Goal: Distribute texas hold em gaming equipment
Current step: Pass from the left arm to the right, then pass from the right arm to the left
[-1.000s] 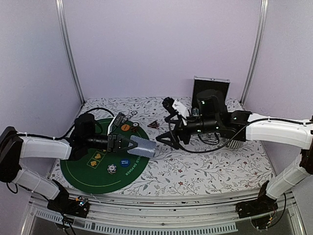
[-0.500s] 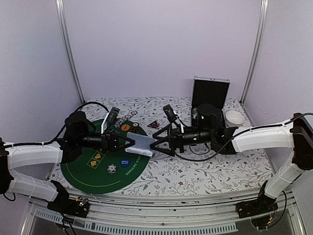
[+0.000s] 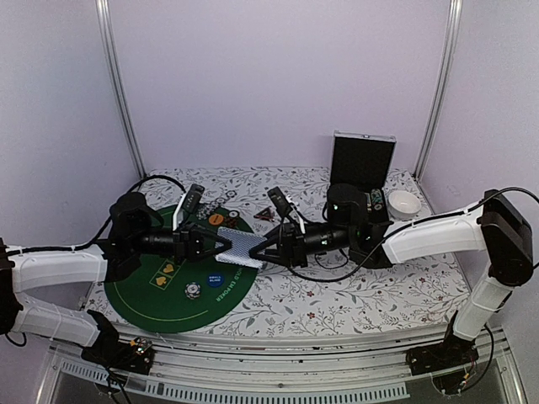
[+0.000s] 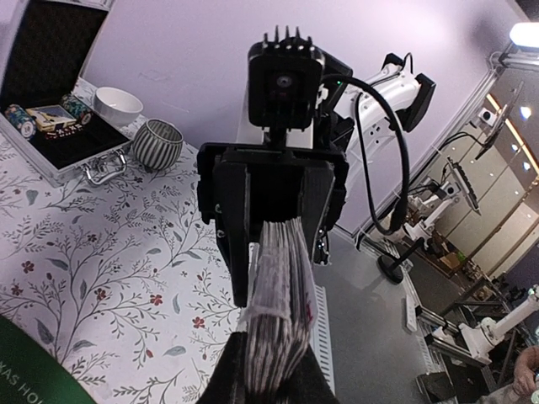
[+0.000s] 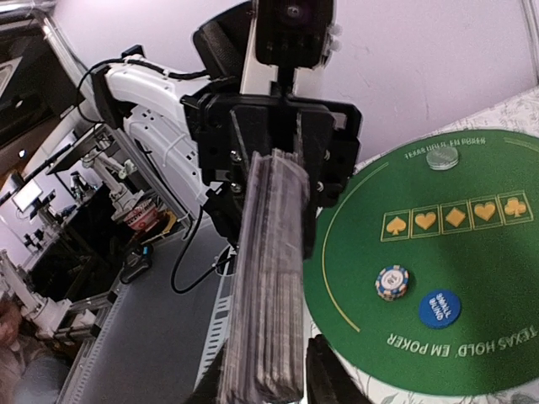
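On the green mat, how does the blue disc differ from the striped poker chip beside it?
The solid blue round disc carries white lettering; the blue-and-white edge-striped poker chip has a pale centre. The disc looks slightly wider than the chip. Both lie flat on the green round mat, close but apart.

Pale lilac walls closed in the far side and both flanks, with silver metal posts in the far corners. The tabletop wore a white floral cloth. Beyond it, a grey floor lay under a bright ceiling light.
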Robot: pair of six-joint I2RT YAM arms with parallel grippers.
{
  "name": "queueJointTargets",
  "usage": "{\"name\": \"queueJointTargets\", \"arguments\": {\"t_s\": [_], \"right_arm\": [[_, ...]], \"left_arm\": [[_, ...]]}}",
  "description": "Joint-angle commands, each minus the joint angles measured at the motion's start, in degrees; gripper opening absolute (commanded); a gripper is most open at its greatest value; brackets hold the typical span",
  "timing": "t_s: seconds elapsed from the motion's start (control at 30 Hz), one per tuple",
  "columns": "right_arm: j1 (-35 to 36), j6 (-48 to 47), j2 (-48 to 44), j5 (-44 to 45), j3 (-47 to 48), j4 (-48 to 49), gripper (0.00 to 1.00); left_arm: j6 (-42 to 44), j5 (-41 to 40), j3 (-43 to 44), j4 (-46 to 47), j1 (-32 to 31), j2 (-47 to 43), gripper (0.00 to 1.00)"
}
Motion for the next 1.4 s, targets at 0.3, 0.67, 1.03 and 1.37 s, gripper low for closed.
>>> {"name": "queueJointTargets", "arguments": {"t_s": [0.3,0.67,1.03,1.37], "right_arm": [[-1.6,0.72,-1.46,-1.02,3.98,-8.74,0.02],[-3.24,-0.63,-0.31,3.05,15.56,-37.04,0.02],[1.72,-0.04,5.44,1.06,23.11,-40.71,0.02],[2.87,-0.1,8.39,-1.79,26.58,-40.28,0.02]], "left_arm": [[20.1,-13.64,4.57,-20.54,-2.36,-9.0,0.79],[61.15,-58.58,15.78,-49.16,-22.69,-14.27,0.98],[70.36,-70.84,18.81,-53.02,-27.6,-5.87,0.98],[69.4,-68.29,19.02,-56.72,-27.12,-2.55,0.97]]}}
